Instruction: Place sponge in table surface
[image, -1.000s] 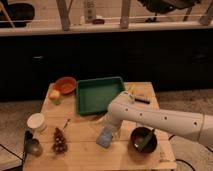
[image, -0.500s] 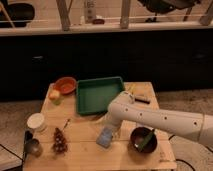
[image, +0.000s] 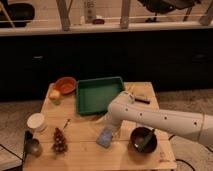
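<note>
The light-blue sponge (image: 105, 137) is at the front middle of the tan slatted table surface (image: 85, 155), just in front of the green tray (image: 98, 94). My gripper (image: 110, 128) is at the end of the white arm (image: 160, 120) that reaches in from the right, right over the sponge's far edge. The arm hides the gripper tips. I cannot tell whether the sponge rests on the table or is held just above it.
An orange bowl (image: 65, 85) and a yellow-green object (image: 54, 95) are at the back left. A white cup (image: 36, 121), a metal cup (image: 33, 147) and a dark red cluster (image: 59, 141) stand front left. A dark bowl (image: 143, 140) sits front right.
</note>
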